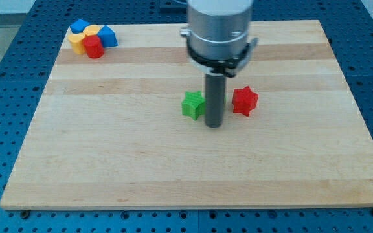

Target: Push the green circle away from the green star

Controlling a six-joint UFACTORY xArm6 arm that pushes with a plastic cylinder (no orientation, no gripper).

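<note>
Camera view shows our tip [214, 125] just right of the green star [192, 104], left of the red star [245, 101]. We cannot tell any tool state; it is a plain rod.

I see my tip [214, 125] resting on the wooden counter [173, 175], just beside the green star [192, 104] on its right side, between it and the red star [245, 101]. At the view's top left a small cluster sits close together: two blue blocks [78, 26] [107, 36], two yellow blocks [91, 31] [77, 43] and a red block [94, 46]. The green circle I cannot find.
</note>
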